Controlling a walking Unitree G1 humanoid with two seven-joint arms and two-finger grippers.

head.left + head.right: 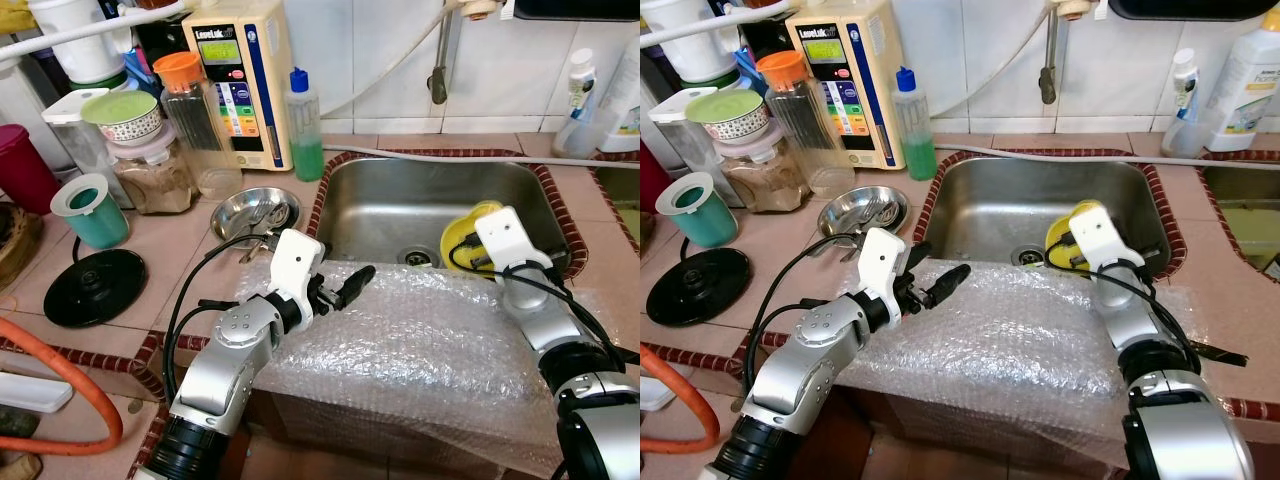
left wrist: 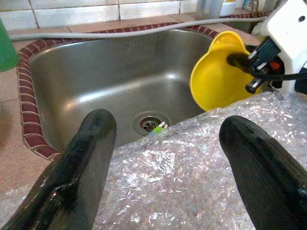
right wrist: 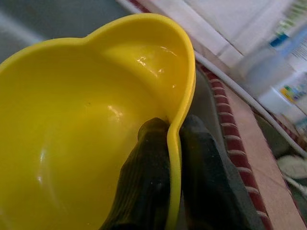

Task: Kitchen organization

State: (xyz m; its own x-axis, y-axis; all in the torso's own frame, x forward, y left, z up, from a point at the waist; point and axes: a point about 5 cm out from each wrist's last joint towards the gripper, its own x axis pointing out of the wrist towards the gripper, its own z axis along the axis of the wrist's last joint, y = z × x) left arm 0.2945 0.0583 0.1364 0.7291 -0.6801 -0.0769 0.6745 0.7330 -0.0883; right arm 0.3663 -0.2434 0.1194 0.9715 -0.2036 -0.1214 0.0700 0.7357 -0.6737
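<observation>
- Nearest the robot, bubble wrap drapes over the counter edge in front of the sink.
- Above the wrap, the left gripper hovers with fingers spread wide, holding nothing.
- Over the sink's right side, the right gripper pinches the rim of a yellow bowl, one finger inside, one outside.
- Judgement: keep that pinch firm and lift the bowl level over the sink wall.
- Against the back wall, a cream appliance has a label, too small to read.
</observation>
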